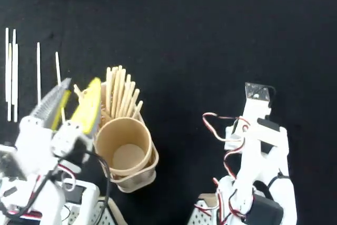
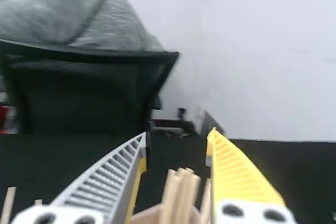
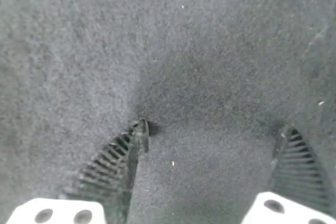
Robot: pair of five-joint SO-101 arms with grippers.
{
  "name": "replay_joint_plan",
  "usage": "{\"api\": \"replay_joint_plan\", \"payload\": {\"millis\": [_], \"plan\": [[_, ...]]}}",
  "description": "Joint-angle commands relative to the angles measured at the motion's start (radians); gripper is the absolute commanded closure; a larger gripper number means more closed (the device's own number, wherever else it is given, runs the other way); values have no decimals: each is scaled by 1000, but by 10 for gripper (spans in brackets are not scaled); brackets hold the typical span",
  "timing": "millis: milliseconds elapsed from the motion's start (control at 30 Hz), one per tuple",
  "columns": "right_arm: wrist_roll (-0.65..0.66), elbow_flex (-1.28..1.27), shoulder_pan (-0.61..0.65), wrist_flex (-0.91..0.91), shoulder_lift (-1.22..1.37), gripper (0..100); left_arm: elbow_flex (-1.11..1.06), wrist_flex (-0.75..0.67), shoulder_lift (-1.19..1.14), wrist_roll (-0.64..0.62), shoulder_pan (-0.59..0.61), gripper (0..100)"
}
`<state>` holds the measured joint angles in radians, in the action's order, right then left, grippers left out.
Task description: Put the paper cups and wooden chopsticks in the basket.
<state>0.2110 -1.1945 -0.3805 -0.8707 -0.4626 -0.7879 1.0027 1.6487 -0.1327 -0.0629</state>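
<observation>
Your right gripper (image 3: 214, 129) hangs just above the dark felt tabletop (image 3: 184, 40), its two ribbed fingers (image 3: 116, 163) spread wide apart. You can see a few pale specks dotting the felt between and beyond them.

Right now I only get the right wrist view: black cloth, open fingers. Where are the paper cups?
Observer: The nested paper cups sit low and left of centre in the high view, beside the left arm.
Operator: Chopsticks?
Observer: A bundle of wooden chopsticks stands directly behind the cups.
Operator: Left gripper state?
Observer: The left gripper is open; its wrist view shows the bundle's tips between its fingers.
</observation>
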Motion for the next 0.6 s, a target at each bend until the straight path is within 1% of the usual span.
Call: {"api": "replay_joint_plan", "payload": {"millis": [0,100,167,233,367,500,567], "plan": [[6,-5,-9,3,-12,616,194,54,-199,35,251,809],[6,-5,-9,3,-12,616,323,120,-428,55,397,809],[6,-5,-9,3,-12,616,407,167,-597,98,455,809],[6,-5,-9,3,-10,616,489,224,-761,153,486,811],[6,-5,-9,3,-10,616,613,311,-1039,264,510,812],[6,-5,-9,3,-10,616,705,321,-1260,336,591,813],[6,-5,-8,3,-10,616,754,321,-1356,400,644,813]]}}
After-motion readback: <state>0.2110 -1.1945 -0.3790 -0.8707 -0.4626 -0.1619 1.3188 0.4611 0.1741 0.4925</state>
